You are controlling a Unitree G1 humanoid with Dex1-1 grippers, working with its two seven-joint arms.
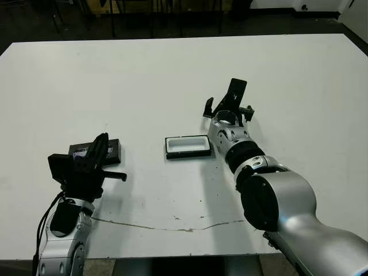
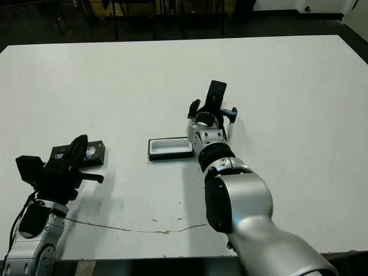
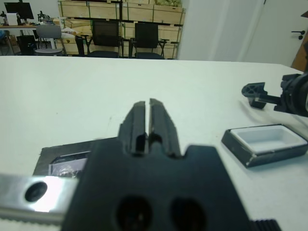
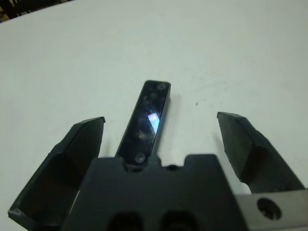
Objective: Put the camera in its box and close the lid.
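Observation:
The camera (image 4: 146, 119), a slim black slab with a bluish glint, lies flat on the white table. My right gripper (image 4: 161, 130) is open, one finger on each side of the camera and neither touching it. From the head the camera (image 1: 236, 92) shows just beyond that gripper (image 1: 229, 107). The box (image 1: 187, 146), a black-rimmed tray with white lining, sits open and empty to the left of the right arm's wrist. The lid (image 1: 113, 150) lies flat at the left, label up. My left gripper (image 3: 148, 120) is shut with nothing in it and hovers above the lid (image 3: 60, 156).
A thin crack line (image 1: 172, 227) runs across the table near its front edge. Office chairs (image 3: 144, 38) and wooden shelving (image 3: 120, 12) stand beyond the far edge. The box (image 3: 264, 142) and the right gripper (image 3: 284, 94) also show in the left wrist view.

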